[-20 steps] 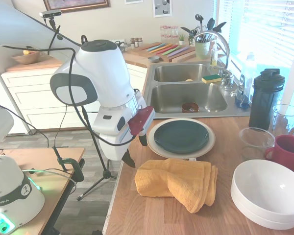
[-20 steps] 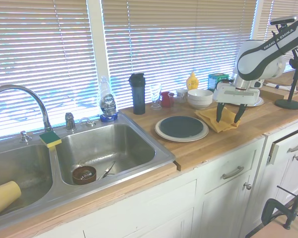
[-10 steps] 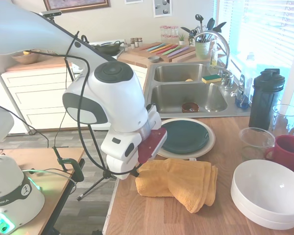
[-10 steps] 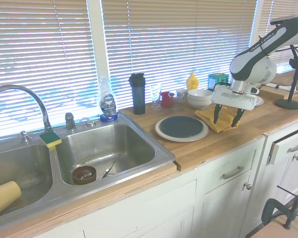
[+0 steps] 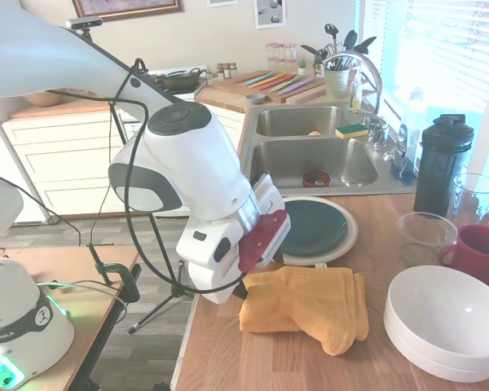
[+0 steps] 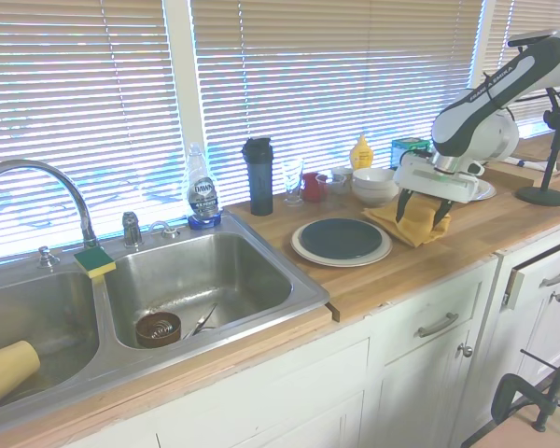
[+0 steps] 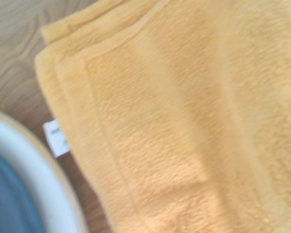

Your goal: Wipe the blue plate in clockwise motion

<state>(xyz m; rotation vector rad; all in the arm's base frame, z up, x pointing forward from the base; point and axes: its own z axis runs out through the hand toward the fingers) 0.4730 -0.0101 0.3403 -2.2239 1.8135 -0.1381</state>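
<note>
Nearest the first exterior camera, the white Franka arm reaches in from the picture's left over the edge of the wooden butcher-block counter [image 5: 367,371], and its two-finger gripper [image 6: 421,206] points down at a tilt onto the folded orange terry-cloth towel [image 5: 307,305]. In the second exterior view its two dark fingers stand spread, one on each side of a raised fold of the cloth, so the jaws are open and the towel is not yet pinched. The wrist view is filled with that orange pile, with a small white label at its hem and the pale rim of a plate just beside it. Just beyond the towel lies the round, glossy, dark teal-blue plate [image 5: 311,227], stacked on the larger cream-white plate [image 5: 349,242], near the double stainless sink [image 5: 314,159]. To the right sit the stacked white bowls [image 5: 447,319], a red mug [image 5: 479,252] and a black shaker bottle [image 5: 442,161]. The step in hand looks like fetching the cloth; wiping has not begun. The next move calls for closing firmly on a thick bunch of the cloth, lifting it clear, carrying it the short way over the blue plate, then pressing down and circling clockwise without shifting the stack.
</note>
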